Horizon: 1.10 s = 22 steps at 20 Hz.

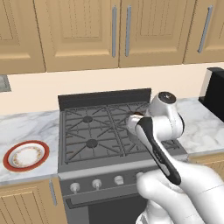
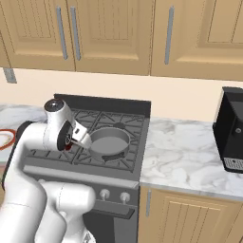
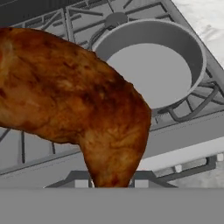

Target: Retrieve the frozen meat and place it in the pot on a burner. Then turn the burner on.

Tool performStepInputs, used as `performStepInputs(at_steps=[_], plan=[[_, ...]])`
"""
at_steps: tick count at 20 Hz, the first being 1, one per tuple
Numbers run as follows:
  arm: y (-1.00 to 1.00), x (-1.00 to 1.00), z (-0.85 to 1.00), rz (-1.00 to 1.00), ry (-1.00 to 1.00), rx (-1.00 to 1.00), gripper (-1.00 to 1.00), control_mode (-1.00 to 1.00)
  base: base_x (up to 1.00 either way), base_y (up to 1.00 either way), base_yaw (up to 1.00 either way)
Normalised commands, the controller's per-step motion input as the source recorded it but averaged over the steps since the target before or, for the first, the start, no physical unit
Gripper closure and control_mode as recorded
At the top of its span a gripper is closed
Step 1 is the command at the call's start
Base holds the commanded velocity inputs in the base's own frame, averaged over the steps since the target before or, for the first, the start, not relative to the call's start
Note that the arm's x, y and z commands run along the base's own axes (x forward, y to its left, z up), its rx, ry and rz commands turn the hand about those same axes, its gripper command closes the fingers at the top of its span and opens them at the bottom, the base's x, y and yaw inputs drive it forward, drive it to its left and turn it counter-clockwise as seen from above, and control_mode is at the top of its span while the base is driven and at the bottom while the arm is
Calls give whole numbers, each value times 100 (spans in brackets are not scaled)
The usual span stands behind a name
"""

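the meat is seen close before the hand camera, reddish-brown, its narrow end pointing down to where the fingertips would stand; it appears to be held by the gripper, though the fingers themselves are hidden behind it. the gripper is held over the middle of the stove, just beside the pot. the grey pot is seated on the front right burner, apart from the meat. farther left, a red-rimmed plate is set on the marble counter.
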Motion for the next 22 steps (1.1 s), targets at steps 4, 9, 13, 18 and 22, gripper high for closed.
performStepInputs(at_steps=[4,9,13,18,22], plan=[[-86,27,24,0,0,-5,100,-100,0,0,0],[-34,51,1,1,-2,-3,100,-100,0,0,0],[0,56,0,0,8,-11,100,-100,0,0,0],[0,49,-3,0,17,-8,100,-100,0,0,0],[-1,26,-24,0,12,-1,100,-100,0,0,0]])
